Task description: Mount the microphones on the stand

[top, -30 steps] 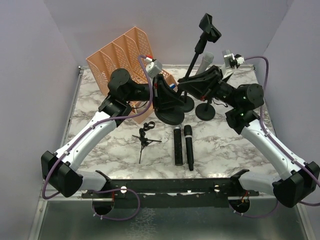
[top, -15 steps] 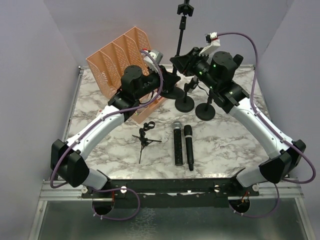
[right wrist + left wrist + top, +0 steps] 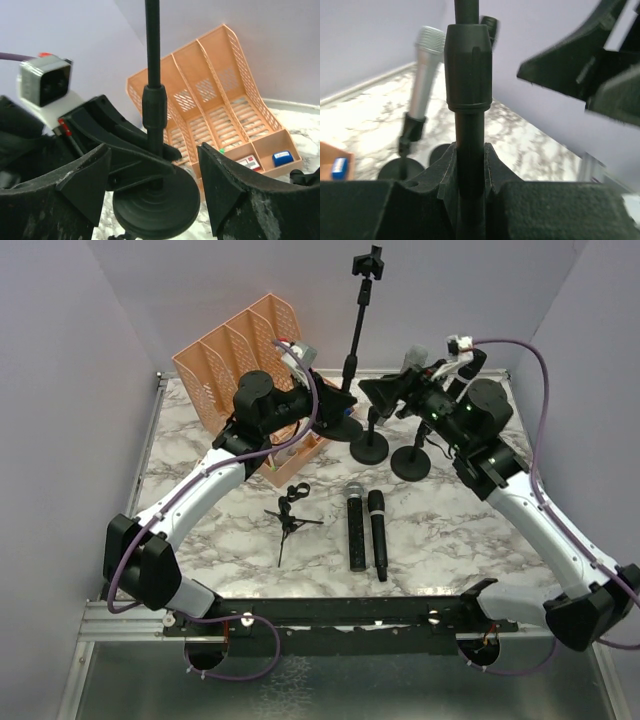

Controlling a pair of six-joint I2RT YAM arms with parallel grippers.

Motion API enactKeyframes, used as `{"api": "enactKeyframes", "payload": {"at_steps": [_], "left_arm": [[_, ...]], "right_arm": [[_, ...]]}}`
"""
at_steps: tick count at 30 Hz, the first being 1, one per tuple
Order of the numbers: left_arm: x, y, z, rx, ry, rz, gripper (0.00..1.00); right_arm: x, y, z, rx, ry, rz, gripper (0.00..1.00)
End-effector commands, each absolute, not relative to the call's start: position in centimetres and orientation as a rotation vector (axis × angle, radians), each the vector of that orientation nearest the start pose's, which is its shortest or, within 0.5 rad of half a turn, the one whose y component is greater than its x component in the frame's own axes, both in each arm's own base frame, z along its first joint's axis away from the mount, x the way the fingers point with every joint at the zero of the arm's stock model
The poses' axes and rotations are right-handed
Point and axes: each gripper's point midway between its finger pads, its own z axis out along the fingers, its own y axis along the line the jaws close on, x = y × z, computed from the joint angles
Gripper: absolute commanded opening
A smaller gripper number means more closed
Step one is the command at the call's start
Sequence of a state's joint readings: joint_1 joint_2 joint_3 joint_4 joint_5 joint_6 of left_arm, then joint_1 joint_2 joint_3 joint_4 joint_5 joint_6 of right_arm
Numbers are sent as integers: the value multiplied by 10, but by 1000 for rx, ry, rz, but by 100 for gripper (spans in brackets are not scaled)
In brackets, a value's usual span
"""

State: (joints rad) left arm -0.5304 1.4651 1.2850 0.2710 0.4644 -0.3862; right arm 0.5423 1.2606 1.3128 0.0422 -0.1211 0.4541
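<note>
A tall black stand is held upright in the air above the table, its pole (image 3: pixel 357 330) rising to an empty clip (image 3: pixel 368 262). My left gripper (image 3: pixel 336 406) is shut on the pole (image 3: pixel 468 100) low down, above the round base (image 3: pixel 155 200). Just right of the pole, my right gripper (image 3: pixel 378 390) is open, its fingers (image 3: pixel 85 182) spread wide and off the pole (image 3: pixel 153 100). Two microphones lie side by side on the marble: one with a silver grille (image 3: pixel 355 525) and an all-black one (image 3: pixel 377 535). A silver-grey microphone (image 3: pixel 426 70) stands in a short stand.
An orange file organizer (image 3: pixel 235 350) leans at the back left, right behind my left arm. Two short stands with round bases (image 3: pixel 369 449) (image 3: pixel 411 464) sit under my right arm. A small black tripod (image 3: pixel 290 512) lies left of the loose microphones.
The tall stand went from tilted to upright. My right gripper opened and backed off the pole to the right. My left gripper stayed shut on the pole.
</note>
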Motion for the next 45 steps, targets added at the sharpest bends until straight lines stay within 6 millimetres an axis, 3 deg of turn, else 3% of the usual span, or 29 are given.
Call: {"api": "enactKeyframes", "payload": {"at_steps": [1,4,8,15,18,27,31,35,37,45], "left_arm": [[282,-329,423,771,1272,-1341,0],[262,-328,428,849,1245,-1407,0],[239,-327,434,943,1195,-1485,0],[209,-325,439,1100,1139,-1566,0],[203,-326,439,1129,1130,-1581,0],[189,-330,439,1187,1106,-1611,0],[191,-332,437,1178,1115,-1616,0],[204,-335,437,1093,1140,-1586,0],[222,-335,438,992,1167,-1542,0],[327,-323,413,630,1368,-1119,0]], "right_arm": [[307,245,462,-215,1328,1102,74],[297,238,466,-197,1299,1173,74],[297,227,455,-142,1330,1186,74],[247,249,474,-449,1176,1381,74],[235,255,478,-530,1124,1430,70],[230,272,474,-729,1112,1502,52],[229,275,473,-754,1097,1534,32],[236,275,470,-720,1130,1511,10],[250,274,467,-660,1172,1455,2],[323,258,441,-356,1367,1151,1]]}}
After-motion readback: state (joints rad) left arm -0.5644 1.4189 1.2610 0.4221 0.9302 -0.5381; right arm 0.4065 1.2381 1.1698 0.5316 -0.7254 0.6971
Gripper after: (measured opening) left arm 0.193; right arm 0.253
